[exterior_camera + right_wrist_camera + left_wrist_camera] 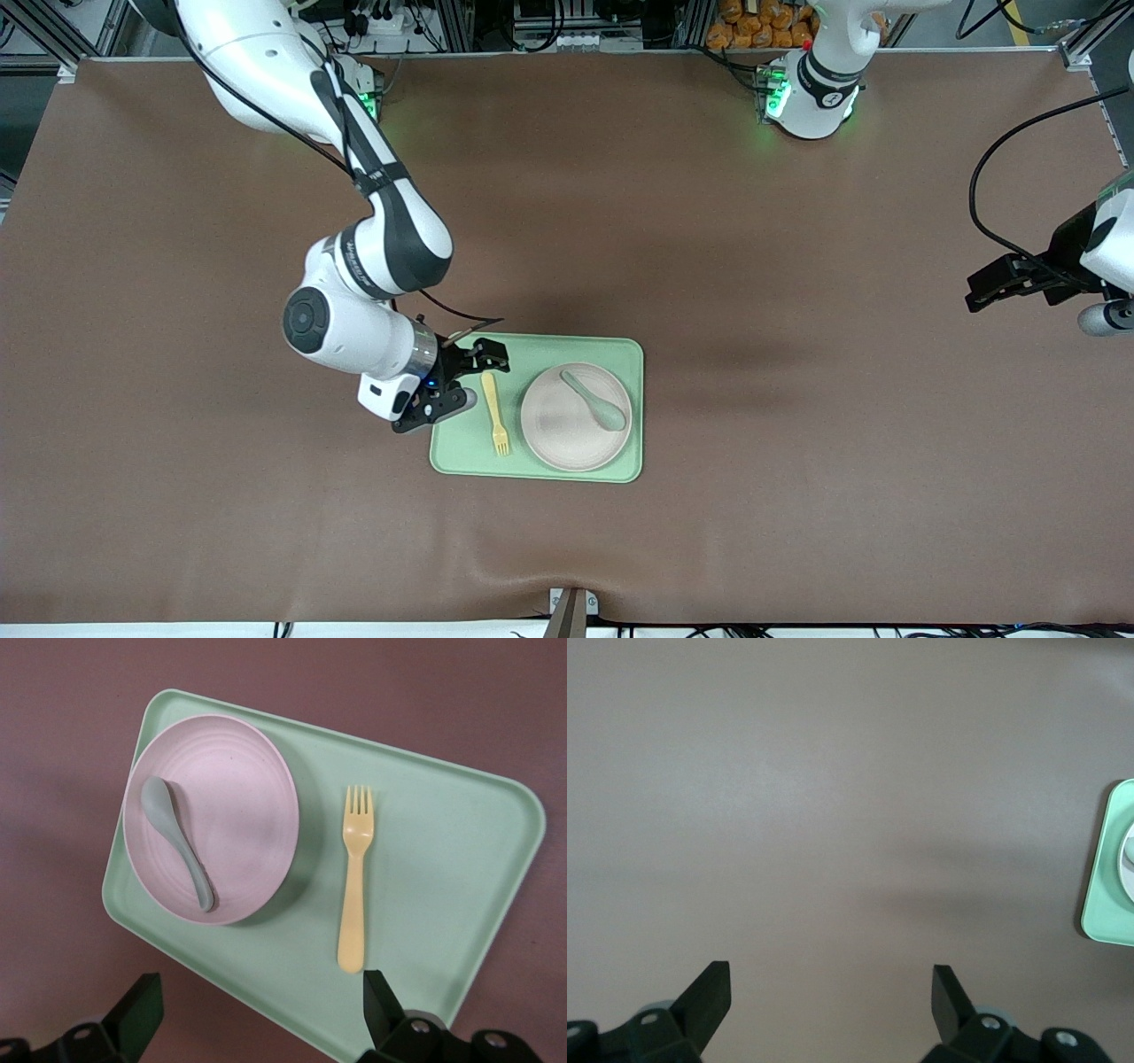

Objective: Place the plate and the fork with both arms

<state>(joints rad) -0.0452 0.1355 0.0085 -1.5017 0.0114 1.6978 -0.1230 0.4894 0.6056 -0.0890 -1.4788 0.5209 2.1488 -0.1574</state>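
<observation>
The fork (pixel 496 413) lies free on the tray (pixel 620 354) at lower centre, beside the right pincer (pixel 459 381), whose jaws are spread and empty. Lifting carelessly could clip the handle and skid it toward the plate (pixel 567 434) (spoon (pixel 595 400) on it). The left pincer (pixel 1005 282), also spread, waits at the right edge over bare worktop (pixel 797 266).

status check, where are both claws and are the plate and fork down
Right claw open, empty, over light-green tray edge. Left claw open, over bare table. Pale pink round plate and yellow plastic fork on tray. Nothing blocking.
</observation>
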